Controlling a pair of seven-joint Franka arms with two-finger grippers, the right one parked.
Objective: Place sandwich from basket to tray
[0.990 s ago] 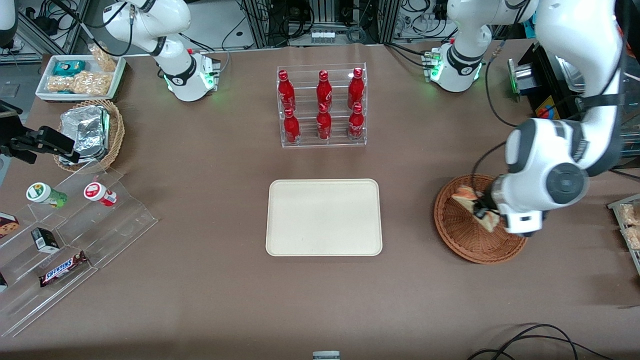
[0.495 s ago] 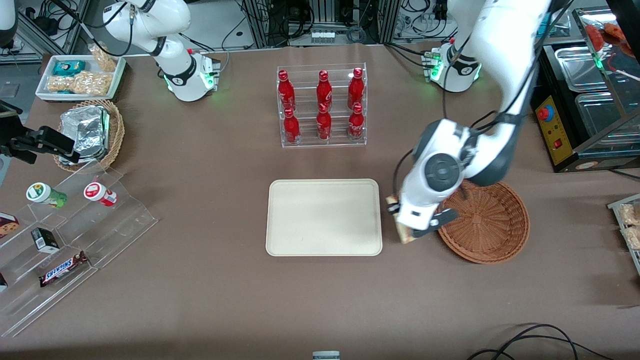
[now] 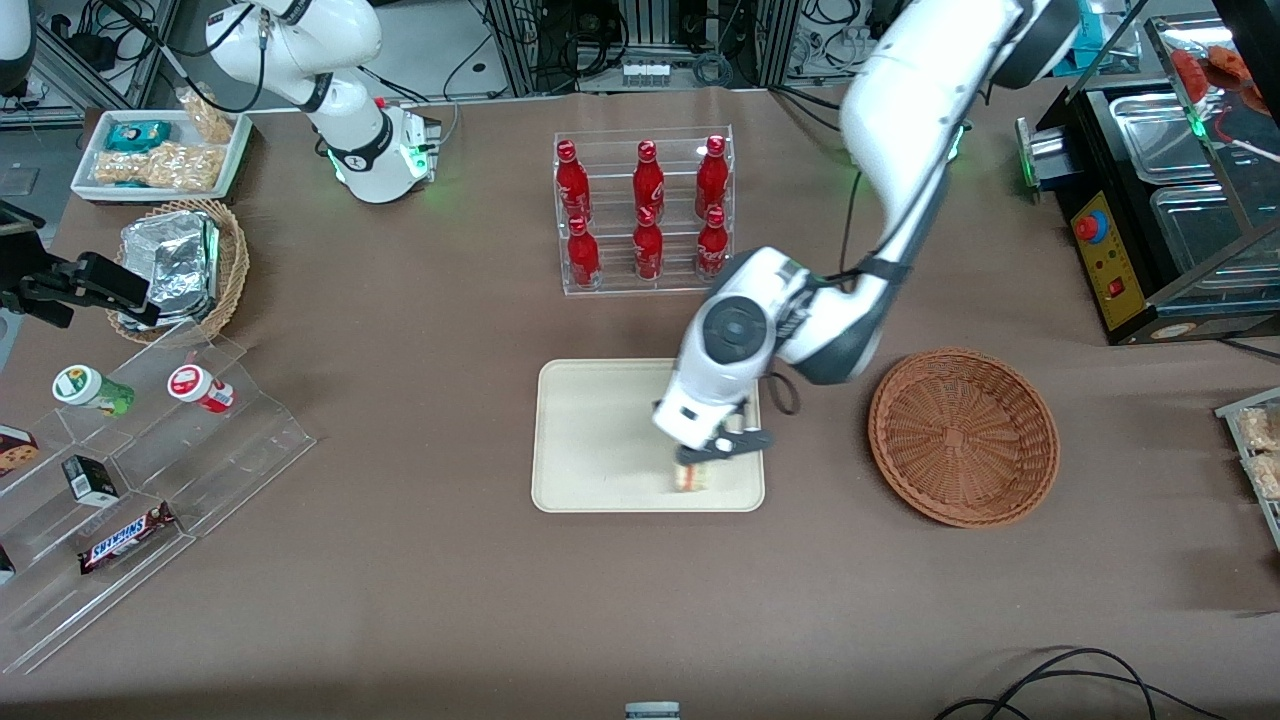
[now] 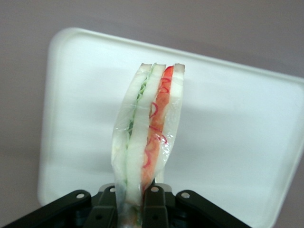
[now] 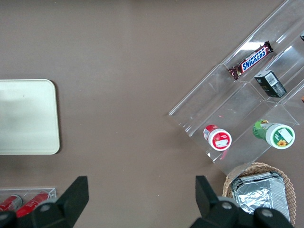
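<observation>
Fingers (image 4: 153, 202): clamped on one end of the sandwich (image 4: 145, 137), which stands out edge-on from them, bread and filling layers pinched flat between the pads.
Gripper (image 3: 706, 462): above the tray (image 3: 600, 430), over the part of it nearest the basket (image 3: 963, 436) and the front camera.
Sandwich height: judged to hang just above the tray, not yet resting on it; contact cannot be told.
Doing it well: lower until the free end touches the tray, then part the fingers slowly, so the wedge tips onto a bread face inside the rim instead of dropping.
Risk: it hangs close to the tray's rim; a nudge toward the tray's middle gives margin.
Basket: beside the tray, holding nothing.
</observation>
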